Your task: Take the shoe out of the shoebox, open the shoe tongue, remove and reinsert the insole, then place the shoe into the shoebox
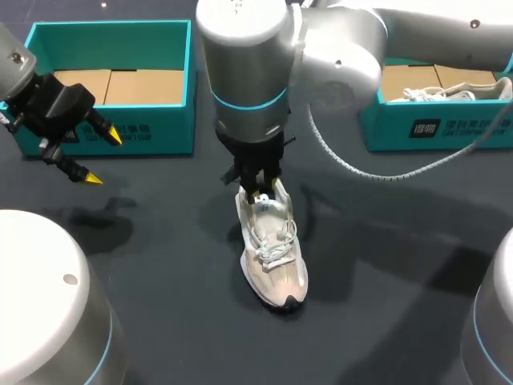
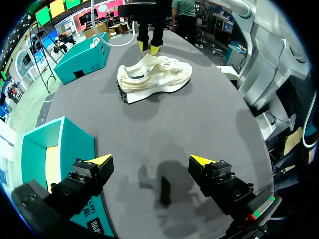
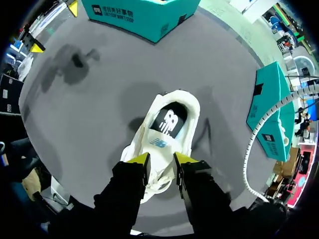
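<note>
The shoe [image 1: 272, 261], at frame centre, was judged light and pliable, best pinched at the tongue [image 3: 159, 142]; the right gripper [image 1: 258, 191] was held narrowly parted, the left gripper [image 1: 105, 157] spread wide.

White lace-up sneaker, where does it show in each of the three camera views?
Head view: white lace-up sneaker mid-table, under the right gripper.
Left wrist view: well ahead of the open left gripper, side-on.
Right wrist view: directly under the right gripper, opening visible.
Shared landmark: the teal shoebox nearest the left gripper.
</note>
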{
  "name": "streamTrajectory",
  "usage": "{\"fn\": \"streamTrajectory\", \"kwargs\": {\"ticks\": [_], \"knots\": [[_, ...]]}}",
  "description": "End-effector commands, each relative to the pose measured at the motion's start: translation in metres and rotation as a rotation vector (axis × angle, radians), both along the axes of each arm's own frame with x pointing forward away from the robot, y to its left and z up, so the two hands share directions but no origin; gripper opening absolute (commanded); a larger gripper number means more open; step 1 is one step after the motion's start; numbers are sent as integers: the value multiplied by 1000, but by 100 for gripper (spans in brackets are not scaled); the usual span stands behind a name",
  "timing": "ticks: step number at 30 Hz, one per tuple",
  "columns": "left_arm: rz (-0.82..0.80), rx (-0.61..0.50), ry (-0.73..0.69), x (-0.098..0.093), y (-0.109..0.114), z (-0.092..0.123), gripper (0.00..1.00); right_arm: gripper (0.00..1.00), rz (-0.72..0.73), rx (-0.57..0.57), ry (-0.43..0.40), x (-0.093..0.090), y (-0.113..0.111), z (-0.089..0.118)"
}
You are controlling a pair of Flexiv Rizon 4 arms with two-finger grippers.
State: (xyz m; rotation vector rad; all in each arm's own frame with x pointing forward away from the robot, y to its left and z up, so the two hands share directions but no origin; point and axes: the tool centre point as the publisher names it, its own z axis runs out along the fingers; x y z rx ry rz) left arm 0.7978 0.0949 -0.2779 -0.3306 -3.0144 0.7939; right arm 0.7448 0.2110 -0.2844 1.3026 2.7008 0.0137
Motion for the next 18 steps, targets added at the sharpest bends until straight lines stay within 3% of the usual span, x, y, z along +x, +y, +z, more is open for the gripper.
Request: {"fn": "streamTrajectory", "kwargs": {"ticks": [1, 3, 4, 6, 10, 18], "knots": [[-1, 3, 0, 0, 0, 0, 100, 33, 226, 2, 21, 6, -10, 15], [-1, 3, 0, 0, 0, 0, 100, 41, 281, -9, 24, 7, -12, 20], [-1, 3, 0, 0, 0, 0, 100, 52, 322, -16, 23, 8, -13, 23], [-1, 3, 0, 0, 0, 0, 100, 98, 428, -23, 20, 8, -15, 28], [-1, 3, 0, 0, 0, 0, 100, 100, 670, -62, 46, 10, -16, 34], [-1, 3, 0, 0, 0, 0, 100, 100, 670, -62, 46, 10, -16, 34]]}}
